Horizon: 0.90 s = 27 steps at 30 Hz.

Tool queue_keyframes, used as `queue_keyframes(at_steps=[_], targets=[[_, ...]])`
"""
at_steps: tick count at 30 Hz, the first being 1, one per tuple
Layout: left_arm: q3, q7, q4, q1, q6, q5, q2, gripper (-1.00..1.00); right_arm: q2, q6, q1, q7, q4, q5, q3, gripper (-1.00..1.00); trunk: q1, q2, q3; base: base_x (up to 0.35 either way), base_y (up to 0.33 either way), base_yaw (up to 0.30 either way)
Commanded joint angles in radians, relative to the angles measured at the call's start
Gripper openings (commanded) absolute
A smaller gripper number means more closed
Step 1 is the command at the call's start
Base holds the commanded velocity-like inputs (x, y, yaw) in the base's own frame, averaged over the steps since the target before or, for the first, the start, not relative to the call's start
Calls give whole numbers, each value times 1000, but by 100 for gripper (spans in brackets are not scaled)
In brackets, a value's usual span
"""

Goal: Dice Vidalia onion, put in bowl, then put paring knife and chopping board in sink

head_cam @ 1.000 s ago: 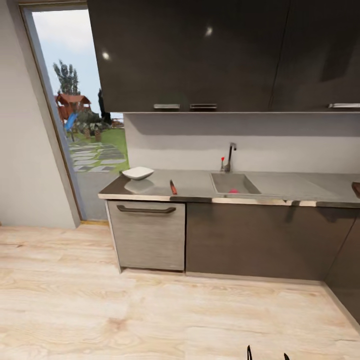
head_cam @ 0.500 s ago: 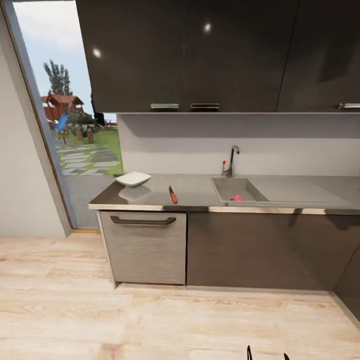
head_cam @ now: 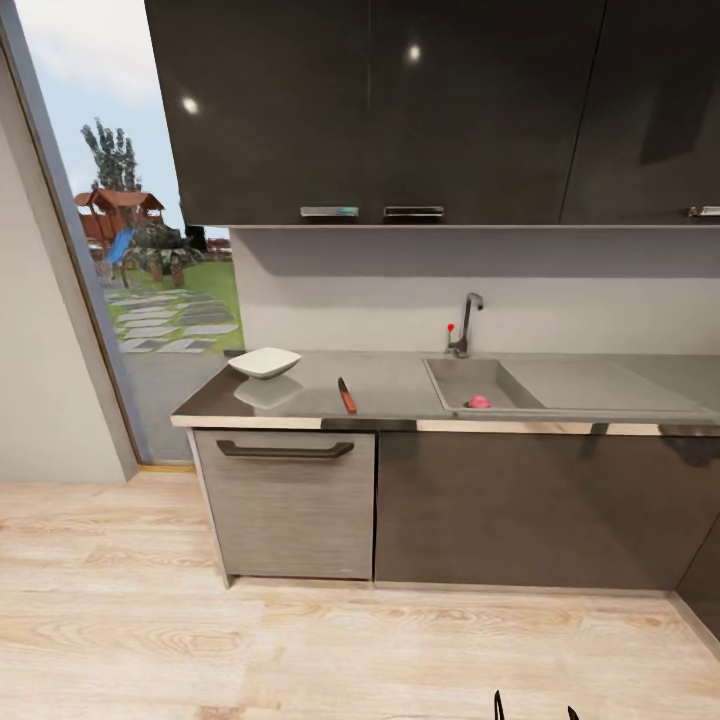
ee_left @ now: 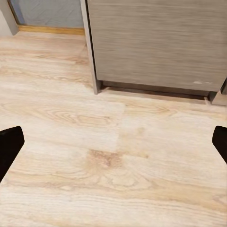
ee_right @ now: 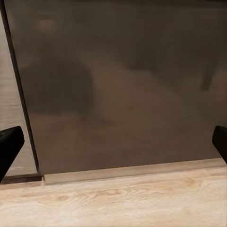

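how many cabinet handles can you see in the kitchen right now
4: one bar handle below the bowl; three upper handles at and the right edge. Others may be out of frame.

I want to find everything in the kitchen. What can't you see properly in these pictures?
- Onion: head view, partly hidden by the sink front wall.
- Knife: head view, too small to show its edge.
- Left hand: left wrist view, fingers cut off by the picture's sides.
- Right hand: right wrist view, same.

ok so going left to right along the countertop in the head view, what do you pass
bowl → paring knife → tap → Vidalia onion in the sink → drainboard
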Motion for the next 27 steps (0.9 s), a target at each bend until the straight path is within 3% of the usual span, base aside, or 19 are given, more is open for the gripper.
queue_keyframes(at_steps=[1,27], targets=[[-1,0,0,0,-2,6,1,100,0,1,0,-9,-1,8,1,100,0,0,-1,2,0,0],[0,0,20,0,-3,6,1,100,0,1,0,-9,-1,8,1,100,0,0,-1,0,0,0]])
